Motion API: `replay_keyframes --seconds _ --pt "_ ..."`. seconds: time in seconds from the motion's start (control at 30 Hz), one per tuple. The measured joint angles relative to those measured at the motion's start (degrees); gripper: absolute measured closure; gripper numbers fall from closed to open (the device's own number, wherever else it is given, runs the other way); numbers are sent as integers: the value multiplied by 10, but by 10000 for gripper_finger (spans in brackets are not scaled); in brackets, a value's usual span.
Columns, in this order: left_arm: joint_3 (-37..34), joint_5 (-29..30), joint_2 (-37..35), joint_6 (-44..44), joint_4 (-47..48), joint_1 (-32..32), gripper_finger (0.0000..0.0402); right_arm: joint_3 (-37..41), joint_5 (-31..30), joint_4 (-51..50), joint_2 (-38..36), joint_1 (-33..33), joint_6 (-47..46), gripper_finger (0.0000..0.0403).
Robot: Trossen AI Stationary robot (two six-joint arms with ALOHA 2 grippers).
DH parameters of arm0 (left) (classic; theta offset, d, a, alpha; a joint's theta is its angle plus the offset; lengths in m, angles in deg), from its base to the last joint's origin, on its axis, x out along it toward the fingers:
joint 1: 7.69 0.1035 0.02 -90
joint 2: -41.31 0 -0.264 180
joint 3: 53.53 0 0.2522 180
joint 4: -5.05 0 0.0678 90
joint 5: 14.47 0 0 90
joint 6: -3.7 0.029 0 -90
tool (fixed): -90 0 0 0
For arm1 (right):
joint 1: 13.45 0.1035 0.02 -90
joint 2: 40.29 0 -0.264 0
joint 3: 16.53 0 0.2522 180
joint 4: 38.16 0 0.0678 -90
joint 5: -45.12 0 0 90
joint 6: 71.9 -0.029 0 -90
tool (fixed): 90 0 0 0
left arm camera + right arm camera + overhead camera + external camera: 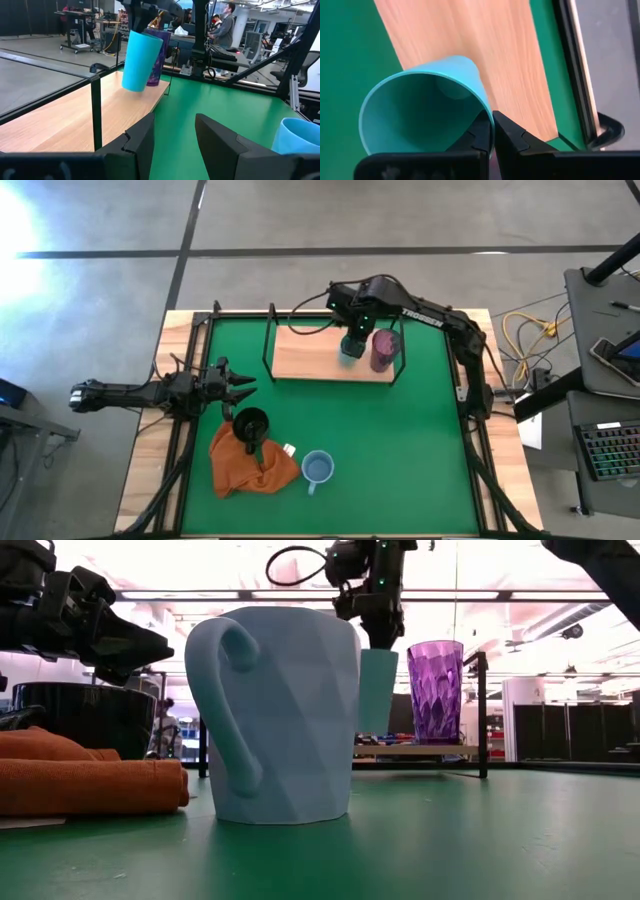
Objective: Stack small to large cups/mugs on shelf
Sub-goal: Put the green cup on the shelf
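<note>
My right gripper [352,338] is shut on the teal green cup [141,59] over the right part of the wooden shelf [310,355]. The dark purple tumbler [384,348] stands upright on the shelf, just to the cup's right. The black mug [250,423] sits on the orange cloth [248,465] on the green mat. The light blue mug [317,468] stands on its base on the mat near the front. My left gripper [240,385] is open and empty at the table's left, above the mat. My right gripper pinches the teal cup's rim [487,116], one finger inside the cup and one outside. The fingers come from above, pointing down. The cup hangs below them, slightly tilted, its base [132,86] just above the shelf board; whether it touches the board I cannot tell.
The shelf's thin black frame posts [270,340] stand at its corners. The board's left part [300,360] is bare. The green mat [400,450] lies open at the right and front. Cables and a desk stand beyond the table's right edge.
</note>
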State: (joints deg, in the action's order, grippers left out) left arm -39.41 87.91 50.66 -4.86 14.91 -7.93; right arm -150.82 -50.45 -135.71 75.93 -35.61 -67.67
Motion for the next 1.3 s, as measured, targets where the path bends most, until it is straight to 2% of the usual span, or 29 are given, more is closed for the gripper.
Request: replay_keyframes --seconds 0.4,0.6,1.3 --pt "0 0 0 0 0 0 274 0 2 -2 6 -32 65 394" --pt "0 0 0 0 0 0 274 0 69 -7 6 -42 71 394" --pt "0 0 0 0 0 0 274 7 55 -5 6 -41 67 394"
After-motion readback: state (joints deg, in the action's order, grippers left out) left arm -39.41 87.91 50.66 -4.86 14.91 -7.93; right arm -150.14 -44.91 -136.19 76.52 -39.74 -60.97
